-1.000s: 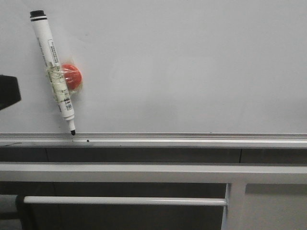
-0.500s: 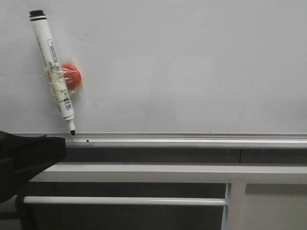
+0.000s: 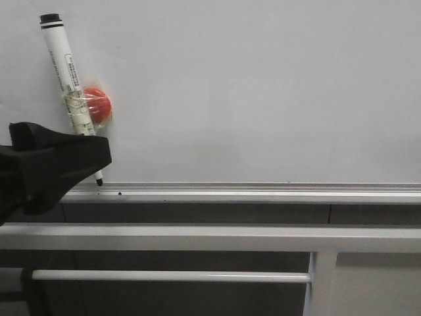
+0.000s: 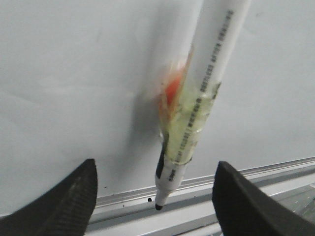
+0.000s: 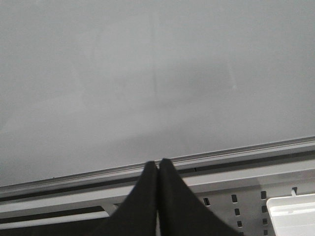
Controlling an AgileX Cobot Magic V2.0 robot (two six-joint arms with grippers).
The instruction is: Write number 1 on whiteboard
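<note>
The whiteboard (image 3: 263,85) fills the upper front view above its silver rail (image 3: 263,193). No number 1 is in view on it. A white marker pen (image 3: 62,72) hangs tilted on the board, taped to a red magnet (image 3: 100,105), black tip down by the rail. My left gripper (image 3: 66,164) is open and covers the pen's lower end. In the left wrist view the pen (image 4: 202,98) stands between the spread fingers of that gripper (image 4: 155,169) without touching them. My right gripper (image 5: 158,164) is shut and empty, facing the bare board (image 5: 147,73).
White metal bars (image 3: 197,237) run below the rail, with a thinner rod (image 3: 171,276) under them. The right wrist view shows a perforated panel (image 5: 236,206) and the corner of a white tray (image 5: 293,216).
The left gripper has come up and to the right from the lower left corner, now overlapping the pen's lower end. The pen and magnet have not moved.
</note>
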